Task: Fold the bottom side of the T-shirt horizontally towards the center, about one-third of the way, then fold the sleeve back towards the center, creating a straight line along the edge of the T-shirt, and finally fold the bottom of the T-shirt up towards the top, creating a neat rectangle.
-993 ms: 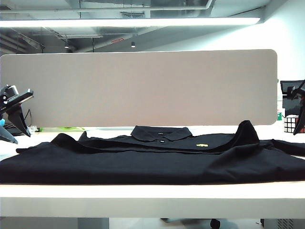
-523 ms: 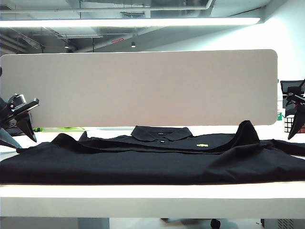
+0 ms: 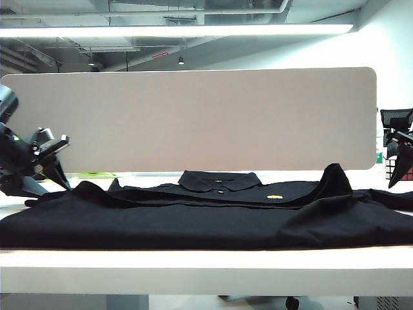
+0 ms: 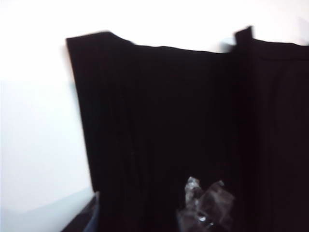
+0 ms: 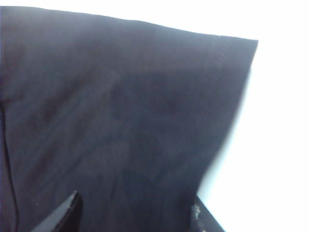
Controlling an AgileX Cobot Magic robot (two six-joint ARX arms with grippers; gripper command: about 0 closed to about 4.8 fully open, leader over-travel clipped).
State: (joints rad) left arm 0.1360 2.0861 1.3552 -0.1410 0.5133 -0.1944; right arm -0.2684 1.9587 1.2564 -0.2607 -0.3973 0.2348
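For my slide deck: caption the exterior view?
Black T-shirt spread across white table; left gripper and right gripper flank it, both open.

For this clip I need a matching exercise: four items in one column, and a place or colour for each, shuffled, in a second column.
Items:
1. T-shirt
2. chest logo
3. left pincer
4. right pincer

Descriptions:
A. yellow
B. open, at the right edge of the exterior view, over the shirt's corner
C. black, spread across the white table
D. open, above the shirt's left end in the exterior view

Pairs: 1-C, 2-A, 3-D, 4-B
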